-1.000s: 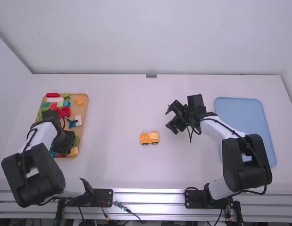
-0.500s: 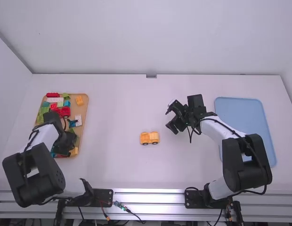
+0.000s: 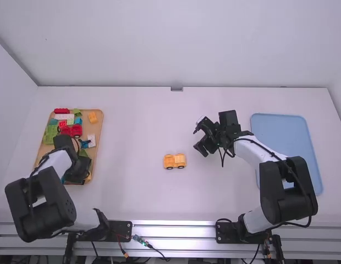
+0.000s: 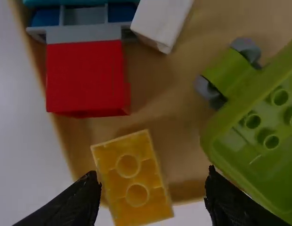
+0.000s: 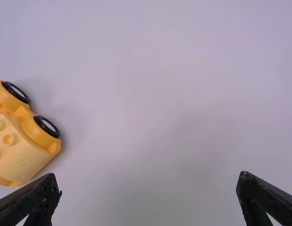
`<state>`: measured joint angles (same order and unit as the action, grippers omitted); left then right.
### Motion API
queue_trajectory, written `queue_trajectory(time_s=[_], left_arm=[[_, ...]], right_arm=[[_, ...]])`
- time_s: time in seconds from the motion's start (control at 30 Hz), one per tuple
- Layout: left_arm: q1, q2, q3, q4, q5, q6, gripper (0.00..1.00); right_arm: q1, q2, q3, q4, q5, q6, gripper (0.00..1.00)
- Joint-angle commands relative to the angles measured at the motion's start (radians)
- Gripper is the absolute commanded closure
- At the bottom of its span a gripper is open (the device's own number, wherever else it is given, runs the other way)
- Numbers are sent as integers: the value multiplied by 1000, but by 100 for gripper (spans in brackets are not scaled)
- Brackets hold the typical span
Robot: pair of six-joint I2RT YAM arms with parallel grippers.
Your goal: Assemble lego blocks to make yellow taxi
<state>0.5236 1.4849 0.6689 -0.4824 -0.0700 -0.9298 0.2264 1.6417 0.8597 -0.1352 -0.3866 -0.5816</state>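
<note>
The table [image 3: 137,126] looks smooth and matt; the rail [image 3: 173,231] along its near edge is bare metal with a dull sheen. At left, the tan tray [image 3: 98,122] resembles smooth wood. The red block [image 4: 85,77], yellow block [image 4: 134,174] and studded green piece [image 4: 273,155] look like smooth plastic, as does the toy car [image 3: 175,160]. At right, the blue tray [image 3: 278,129] seems matt plastic.
</note>
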Motion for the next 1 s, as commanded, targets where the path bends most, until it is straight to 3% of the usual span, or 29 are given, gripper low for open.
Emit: queue_trajectory(time_s=[0.0,0.23,0.77,0.97], left_arm=[[0,8,-27,5,10,3,41],[0,8,-29,20,55,3,48],[0,8,-72,81,55,3,53],[0,8,-72,84,57,3,61]], right_arm=[[4,-7,-8,-2,-8,2,1],[4,-7,-8,-3,-8,2,1],[4,-7,-8,-3,-8,2,1],[4,-7,-8,-3,-8,2,1]])
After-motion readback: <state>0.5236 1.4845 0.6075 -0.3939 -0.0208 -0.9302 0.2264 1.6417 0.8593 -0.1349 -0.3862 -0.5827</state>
